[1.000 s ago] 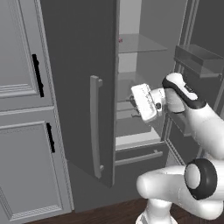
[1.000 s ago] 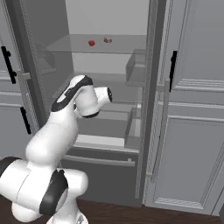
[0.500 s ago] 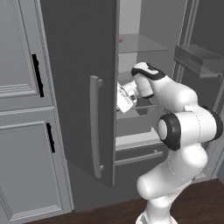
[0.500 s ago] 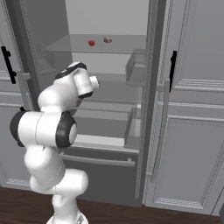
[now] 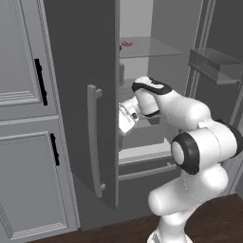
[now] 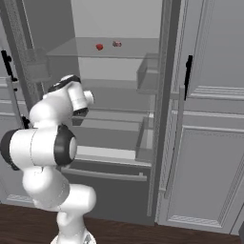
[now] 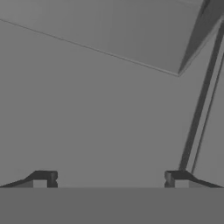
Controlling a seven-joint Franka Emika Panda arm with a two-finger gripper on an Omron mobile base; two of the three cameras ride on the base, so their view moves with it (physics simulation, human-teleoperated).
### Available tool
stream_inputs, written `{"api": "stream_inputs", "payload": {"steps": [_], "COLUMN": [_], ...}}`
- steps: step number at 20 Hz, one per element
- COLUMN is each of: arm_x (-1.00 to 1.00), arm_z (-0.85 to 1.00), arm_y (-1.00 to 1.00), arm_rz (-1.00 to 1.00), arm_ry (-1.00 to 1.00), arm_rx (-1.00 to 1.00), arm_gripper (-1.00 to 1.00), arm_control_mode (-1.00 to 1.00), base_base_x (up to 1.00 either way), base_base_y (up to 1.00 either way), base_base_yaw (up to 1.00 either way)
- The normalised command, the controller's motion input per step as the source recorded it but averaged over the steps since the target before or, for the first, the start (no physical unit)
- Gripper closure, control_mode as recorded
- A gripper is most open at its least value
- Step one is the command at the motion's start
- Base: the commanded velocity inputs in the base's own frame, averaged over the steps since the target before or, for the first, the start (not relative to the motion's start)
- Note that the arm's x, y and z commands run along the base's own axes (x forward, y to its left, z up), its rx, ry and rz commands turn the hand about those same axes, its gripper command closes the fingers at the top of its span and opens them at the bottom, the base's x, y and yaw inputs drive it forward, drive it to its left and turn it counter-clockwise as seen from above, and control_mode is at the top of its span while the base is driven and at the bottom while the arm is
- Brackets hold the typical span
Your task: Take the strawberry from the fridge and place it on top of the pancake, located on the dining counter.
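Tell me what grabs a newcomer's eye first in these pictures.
The open fridge, its pale interior bright between dark doors. On its upper glass shelf sits the deep-red strawberry, with a paler pinkish lump beside it. Below, the white arm bends toward the shelves, its gripper open.

The arm (image 5: 190, 142) was glossy white with rounded segments, dark grey bands at its joints, and a boxy white hand (image 5: 127, 116).

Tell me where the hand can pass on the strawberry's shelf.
The glass shelf is bare left of the strawberry. Just right of the berry it is tighter: a paler pinkish lump lies close by. The gripper, open, is well below.
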Motion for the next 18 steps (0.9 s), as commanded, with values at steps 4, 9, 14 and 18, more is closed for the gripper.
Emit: {"api": "stream_inputs", "payload": {"steps": [4, 9, 14, 18], "arm_x": [-0.33, -0.05, 0.00, 0.01], "arm_z": [0.00, 0.00, 0.00, 0.00], "arm_y": [0.94, 0.77, 0.53, 0.61], "arm_rz": [-0.13, -0.14, -0.10, -0.08], "arm_ry": [0.05, 0.07, 0.07, 0.08], "arm_rx": [0.00, 0.00, 0.00, 0.00], "arm_gripper": [-1.00, -1.00, -1.00, -1.00], "arm_control_mode": [-1.00, -1.00, -1.00, -1.00], "base_base_x": [0.00, 0.00, 0.00, 0.00], "base_base_y": [0.00, 0.00, 0.00, 0.00], "base_base_yaw": [0.00, 0.00, 0.00, 0.00]}}
